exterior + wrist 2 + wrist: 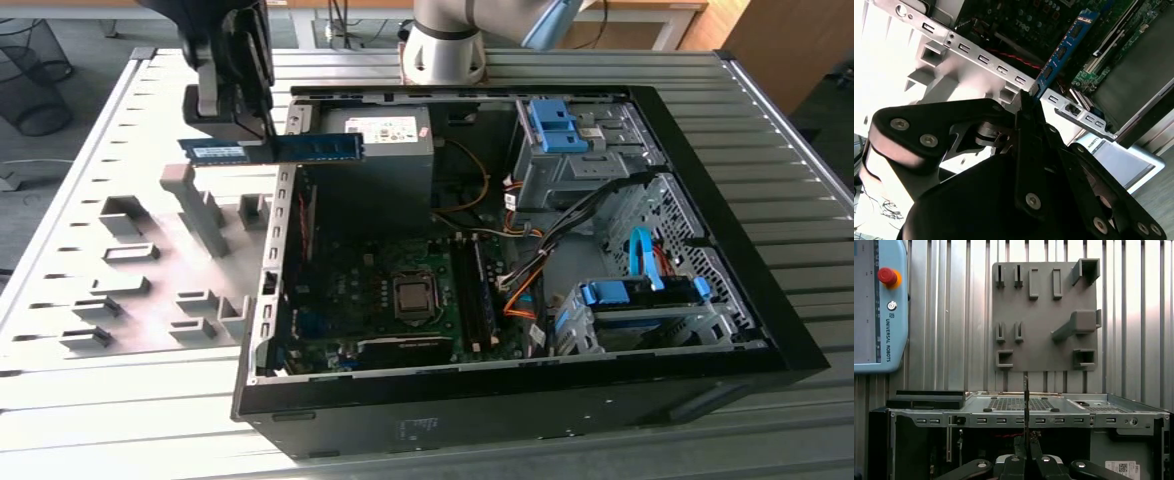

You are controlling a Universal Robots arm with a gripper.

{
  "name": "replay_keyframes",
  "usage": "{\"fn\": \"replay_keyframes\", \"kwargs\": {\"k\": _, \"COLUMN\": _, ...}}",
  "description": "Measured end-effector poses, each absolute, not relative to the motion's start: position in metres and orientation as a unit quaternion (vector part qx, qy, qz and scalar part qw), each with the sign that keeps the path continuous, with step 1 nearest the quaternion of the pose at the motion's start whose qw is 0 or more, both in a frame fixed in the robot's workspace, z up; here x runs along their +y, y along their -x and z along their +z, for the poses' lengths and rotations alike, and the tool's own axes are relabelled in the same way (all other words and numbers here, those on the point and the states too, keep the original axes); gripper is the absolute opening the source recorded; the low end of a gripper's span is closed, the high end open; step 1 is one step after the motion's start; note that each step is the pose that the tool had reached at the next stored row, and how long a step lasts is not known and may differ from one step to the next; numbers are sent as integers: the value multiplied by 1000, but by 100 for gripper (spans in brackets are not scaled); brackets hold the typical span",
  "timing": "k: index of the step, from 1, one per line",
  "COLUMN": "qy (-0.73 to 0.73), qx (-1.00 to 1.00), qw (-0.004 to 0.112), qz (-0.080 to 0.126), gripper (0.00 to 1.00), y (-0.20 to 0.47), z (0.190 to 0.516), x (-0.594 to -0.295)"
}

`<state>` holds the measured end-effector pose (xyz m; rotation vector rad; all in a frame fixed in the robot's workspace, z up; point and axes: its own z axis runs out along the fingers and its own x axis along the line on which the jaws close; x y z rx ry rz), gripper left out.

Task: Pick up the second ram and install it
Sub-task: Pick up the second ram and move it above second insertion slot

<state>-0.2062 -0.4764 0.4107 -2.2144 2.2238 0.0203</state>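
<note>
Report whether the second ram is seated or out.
Out: the gripper holds the second ram in the air over the case wall.

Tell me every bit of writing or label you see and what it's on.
On the pendant: brand lettering down its face, left unquoted.
On the ram: label, too small to read.
On the power supply: sticker, too small to read.
On the case: corner sticker, too small to read.

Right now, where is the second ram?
In the exterior view's upper left, the second ram is held level in the tool, above the computer case's side wall, beside the grey holder blocks.
</note>
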Motion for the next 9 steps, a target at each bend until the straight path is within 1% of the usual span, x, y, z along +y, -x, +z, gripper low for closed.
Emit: {"fn": "replay_keyframes", "kwargs": {"k": 9, "qy": 706, "qx": 709, "qw": 2, "qz": 6, "gripper": 14, "y": 199, "z": 411, "x": -476}}
